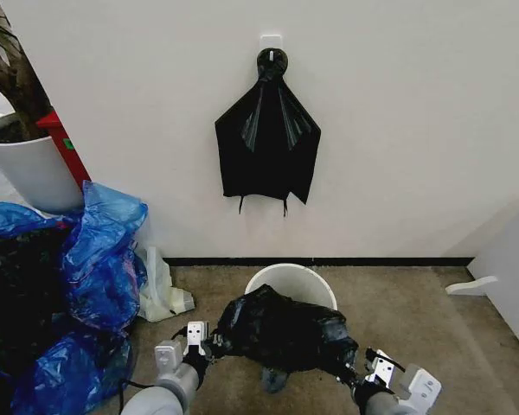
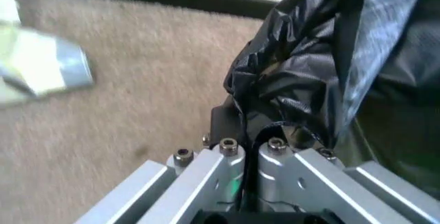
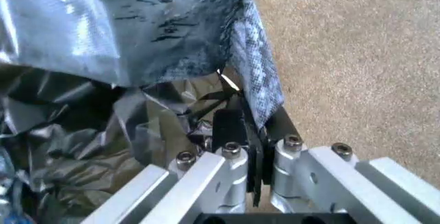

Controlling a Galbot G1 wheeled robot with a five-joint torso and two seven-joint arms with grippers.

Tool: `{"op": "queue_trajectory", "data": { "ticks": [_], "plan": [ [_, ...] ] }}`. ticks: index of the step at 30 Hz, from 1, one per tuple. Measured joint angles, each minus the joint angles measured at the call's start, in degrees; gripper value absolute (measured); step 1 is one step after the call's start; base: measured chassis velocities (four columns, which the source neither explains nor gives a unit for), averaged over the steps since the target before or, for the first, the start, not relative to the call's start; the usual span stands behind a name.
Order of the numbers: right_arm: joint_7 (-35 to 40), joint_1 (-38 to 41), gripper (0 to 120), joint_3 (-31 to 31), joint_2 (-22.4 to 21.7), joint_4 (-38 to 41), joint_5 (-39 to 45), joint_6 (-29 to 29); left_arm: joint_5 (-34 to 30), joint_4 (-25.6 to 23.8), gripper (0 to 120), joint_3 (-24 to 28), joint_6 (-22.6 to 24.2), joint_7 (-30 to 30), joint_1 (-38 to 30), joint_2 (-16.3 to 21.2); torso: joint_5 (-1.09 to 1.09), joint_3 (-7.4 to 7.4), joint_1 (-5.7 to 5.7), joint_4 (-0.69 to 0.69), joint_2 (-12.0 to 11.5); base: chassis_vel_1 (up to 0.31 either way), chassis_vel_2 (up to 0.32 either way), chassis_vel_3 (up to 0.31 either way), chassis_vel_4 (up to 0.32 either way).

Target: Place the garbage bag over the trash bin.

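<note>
A tan carpeted floor (image 1: 398, 303) along a white wall carries a small round cream-white plastic bucket (image 1: 291, 283) at centre, crumpled blue translucent plastic bags (image 1: 99, 259) and a pale crumpled bag (image 1: 160, 290) to the left, and a large white plant pot (image 1: 30, 169) far left.

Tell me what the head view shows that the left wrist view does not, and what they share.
Only the head view has the white bin, the black bundle hung on the wall, the blue bags, the plant pot and the right tool gripping the black bag's other side. Only the left wrist view gives the close look at the left tool closed on a fold of the bag. Both show the black bag, the left tool and the carpet.
</note>
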Motion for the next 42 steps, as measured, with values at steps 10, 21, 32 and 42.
{"op": "queue_trajectory", "data": {
  "ticks": [10, 21, 32, 42],
  "plan": [
    [-5.6, 2.4, 0, 2.4, -0.3, -6.3, -3.8, 0.8, 3.9, 6.9, 0, 3.5, -4.3, 1.4, -6.7, -4.4, 0.01, 0.0, 0.0, -0.02, 0.0, 0.0, 0.0, 0.0, 0.0],
    [-13.4, 4.9, 0, 3.2, -0.2, -11.5, -8.3, 1.1, 5.6, 11.9, 0, 5.3, -6.1, 2.8, -8.6, -6.8, 0.02, 0.0, 0.0, -0.01, 0.0, 0.0, 0.0, 0.0, 0.0],
    [-20.0, 7.2, 0, 3.7, 0.1, -15.2, -12.9, -0.2, 5.4, 17.2, 0, 5.8, -6.0, 4.7, -12.4, -8.7, 0.01, 0.0, 0.0, -0.01, 0.0, 0.0, 0.0, 0.0, 0.0],
    [-24.5, 10.0, 0, 4.3, -0.3, -18.6, -14.7, -3.5, 5.3, 20.6, 0, 5.6, -5.7, 7.3, -13.5, -9.8, 0.0, 0.0, 0.0, -0.01, 0.0, 0.0, 0.0, 0.0, 0.0]
  ]
}}
